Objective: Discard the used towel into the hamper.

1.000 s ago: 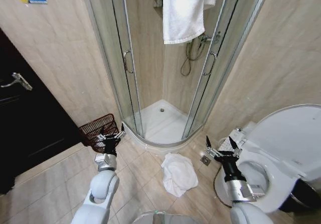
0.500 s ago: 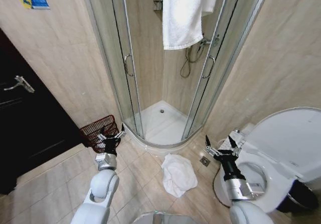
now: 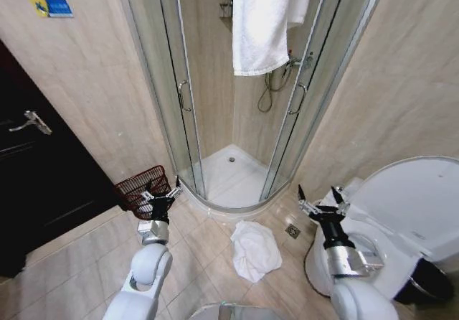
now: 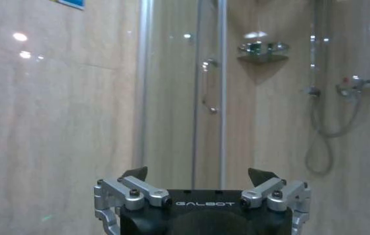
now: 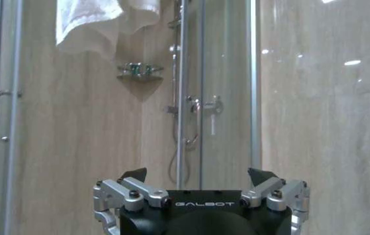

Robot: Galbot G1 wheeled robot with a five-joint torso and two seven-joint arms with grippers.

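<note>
The used towel (image 3: 254, 250) is a crumpled white heap on the tiled floor, in front of the shower tray and between my two arms. The hamper (image 3: 139, 185), a dark reddish-brown wire basket, stands on the floor by the left wall, beside the shower door. My left gripper (image 3: 162, 192) is raised and open just in front of the hamper, holding nothing; the left wrist view shows its spread fingers (image 4: 199, 174) facing the shower wall. Right of the towel and above floor level, my right gripper (image 3: 317, 195) is open and empty too, pointing at the shower glass (image 5: 198, 174).
A curved glass shower enclosure (image 3: 237, 191) fills the corner ahead, with a clean white towel (image 3: 262, 19) hanging over its top. A white toilet (image 3: 412, 212) with raised lid stands close at the right. On the left is a black door (image 3: 36, 184).
The whole head view has shifted slightly, so the camera moved. The towel and hamper lie where they were, and both grippers stay open and raised.
</note>
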